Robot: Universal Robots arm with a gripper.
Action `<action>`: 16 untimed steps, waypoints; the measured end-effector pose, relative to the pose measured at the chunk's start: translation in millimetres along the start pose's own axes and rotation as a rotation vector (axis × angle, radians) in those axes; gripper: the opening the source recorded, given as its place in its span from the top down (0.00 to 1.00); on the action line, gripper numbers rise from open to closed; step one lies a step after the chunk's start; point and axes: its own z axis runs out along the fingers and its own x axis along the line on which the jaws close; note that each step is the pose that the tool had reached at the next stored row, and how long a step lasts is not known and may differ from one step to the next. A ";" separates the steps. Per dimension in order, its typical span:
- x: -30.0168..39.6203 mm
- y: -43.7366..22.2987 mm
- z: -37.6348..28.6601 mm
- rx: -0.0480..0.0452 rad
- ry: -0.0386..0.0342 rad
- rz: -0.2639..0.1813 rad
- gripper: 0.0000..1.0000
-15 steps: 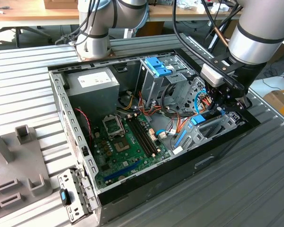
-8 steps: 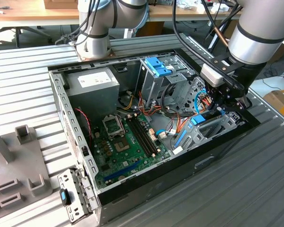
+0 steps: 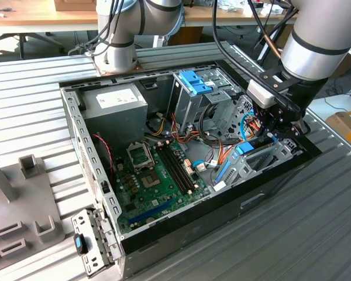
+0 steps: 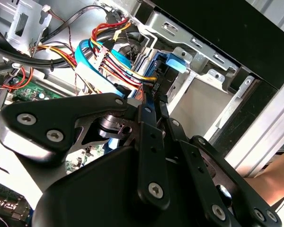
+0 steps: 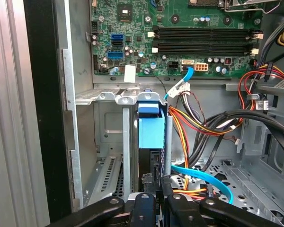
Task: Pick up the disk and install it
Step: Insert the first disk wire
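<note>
The disk (image 5: pixel 149 127), black with a bright blue carrier, stands on edge in a slot of the grey metal drive bay (image 5: pixel 109 97) at the case's corner. My gripper (image 5: pixel 157 185) is shut on the disk's near edge, its black fingers (image 5: pixel 145 194) pressed close together. In the second wrist view the gripper (image 4: pixel 151 100) pinches a thin dark edge, with the disk's blue end tab (image 4: pixel 175 62) just beyond. In the exterior view the gripper (image 3: pixel 275 132) hangs over the case's right end, above the blue tab (image 3: pixel 244 148) of the disk.
Open computer case (image 3: pixel 76 126) on a ribbed metal table. Motherboard (image 3: pixel 155 178), power supply (image 3: pixel 114 105), upright drive cage with light-blue latch (image 3: pixel 194 82). Bundled red, yellow and blue cables (image 5: pixel 203 123) crowd beside the bay. A grey bracket (image 3: pixel 90 240) lies outside the case's front corner.
</note>
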 end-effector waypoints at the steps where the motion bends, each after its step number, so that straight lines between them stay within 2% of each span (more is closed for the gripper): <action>1: 0.0 0.0 0.0 0.0000 0.0000 0.000 0.84; 16: -0.5 0.4 2.1 0.0000 0.0003 0.000 0.84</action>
